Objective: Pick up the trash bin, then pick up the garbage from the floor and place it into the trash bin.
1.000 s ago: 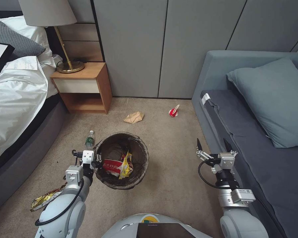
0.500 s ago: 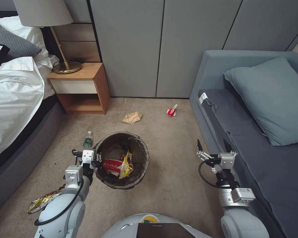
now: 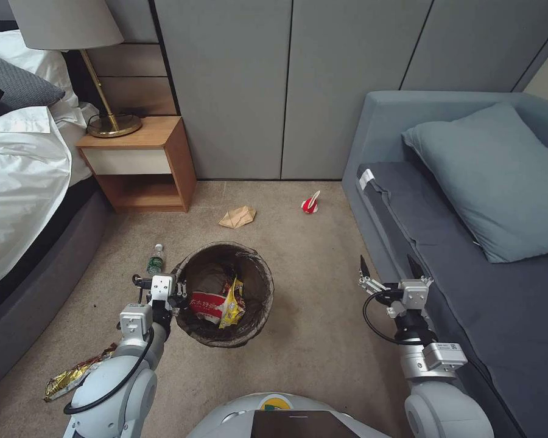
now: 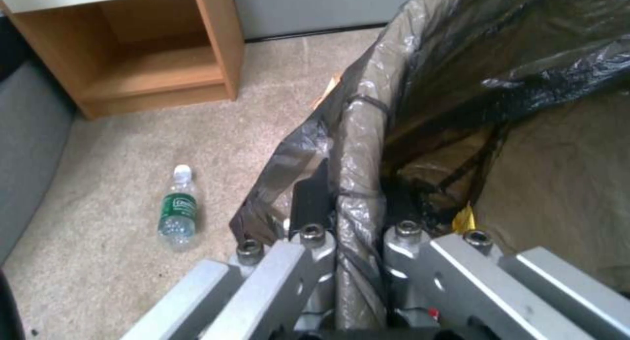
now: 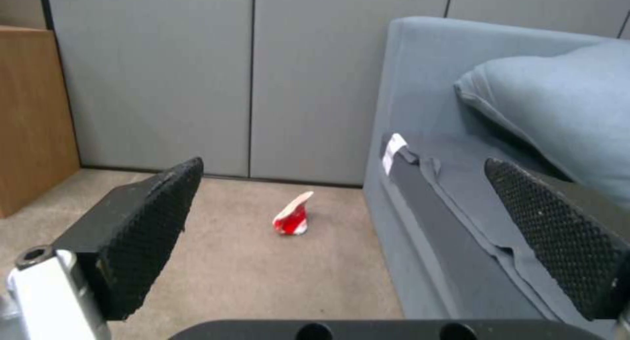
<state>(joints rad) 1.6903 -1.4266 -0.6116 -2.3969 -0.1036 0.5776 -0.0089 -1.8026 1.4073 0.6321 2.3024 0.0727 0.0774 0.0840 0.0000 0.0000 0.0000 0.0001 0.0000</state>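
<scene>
The red wrapper point(image 3: 206, 307) in the trash bin point(image 3: 259, 316) bears white characters too small to read.

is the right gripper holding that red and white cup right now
No, the right gripper is open and empty in the right wrist view, with the crumpled red-and-white cup lying on the carpet beyond it.

A wooden nightstand point(image 3: 137, 161) bearing a brass lamp point(image 3: 106, 118) stands between the bed point(image 3: 18, 176) and a grey-blue sofa point(image 3: 469, 243).
</scene>
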